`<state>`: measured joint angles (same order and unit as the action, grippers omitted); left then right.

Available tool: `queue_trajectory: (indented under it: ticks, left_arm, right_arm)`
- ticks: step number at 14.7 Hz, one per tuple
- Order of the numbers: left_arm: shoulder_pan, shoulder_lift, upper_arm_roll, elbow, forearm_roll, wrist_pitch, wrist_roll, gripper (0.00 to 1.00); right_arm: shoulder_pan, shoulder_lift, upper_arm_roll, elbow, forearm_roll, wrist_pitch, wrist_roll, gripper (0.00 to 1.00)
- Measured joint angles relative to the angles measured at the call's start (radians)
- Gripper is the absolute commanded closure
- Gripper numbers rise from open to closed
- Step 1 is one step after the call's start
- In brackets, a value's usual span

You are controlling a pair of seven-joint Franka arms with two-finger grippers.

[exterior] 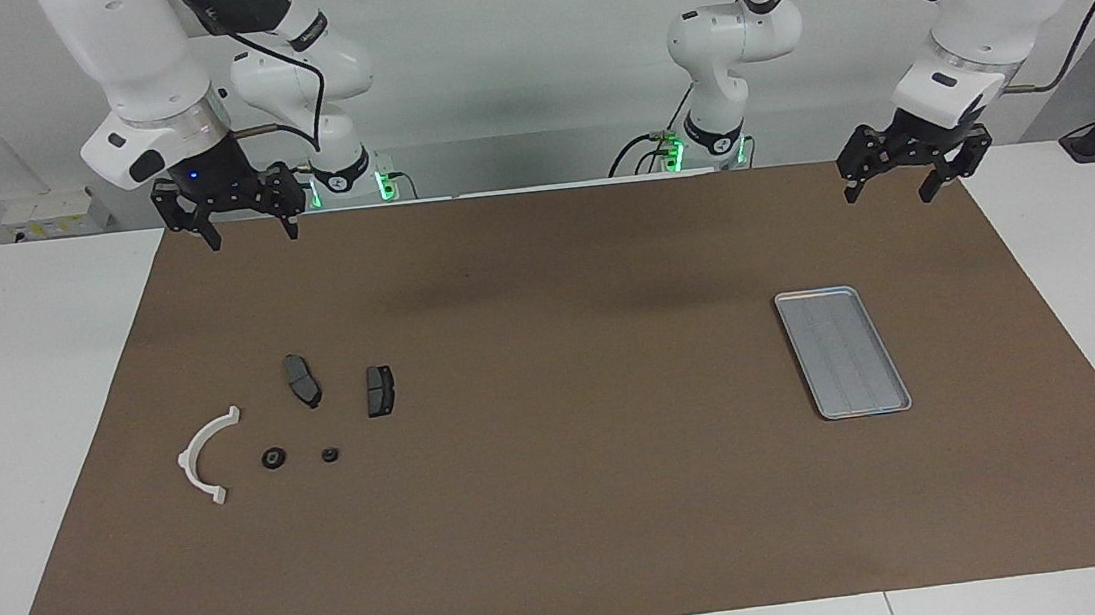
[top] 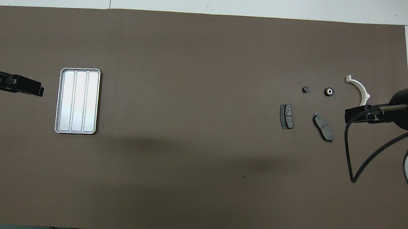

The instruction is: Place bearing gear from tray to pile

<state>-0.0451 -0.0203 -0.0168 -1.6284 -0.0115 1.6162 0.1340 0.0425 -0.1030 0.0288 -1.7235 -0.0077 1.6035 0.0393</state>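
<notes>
We find the tray bare at the left arm's end of the bench, so we judge the move done. The two small dark round parts, the bigger gear and the smaller gear, lie side by side in the pile, just beside the white arc and farther from the robots than the two pads. The parts lie loose and apart, none stacked.

The left gripper hangs over the mat edge near the tray, jaws spread wide and holding nothing. The right gripper hangs over the mat edge near the pile, jaws likewise wide and unladen. Both arms wait clear of the parts, leaving the pile undisturbed.
</notes>
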Motion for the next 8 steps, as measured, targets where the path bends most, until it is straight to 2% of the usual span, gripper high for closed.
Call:
queue_trajectory:
  ticks: [8]
  left_arm:
    - [0.0, 0.0, 0.0, 0.0, 0.0, 0.0, 0.0, 0.0]
  right_arm:
    - [0.0, 0.0, 0.003, 0.0, 0.0, 0.005, 0.017, 0.0]
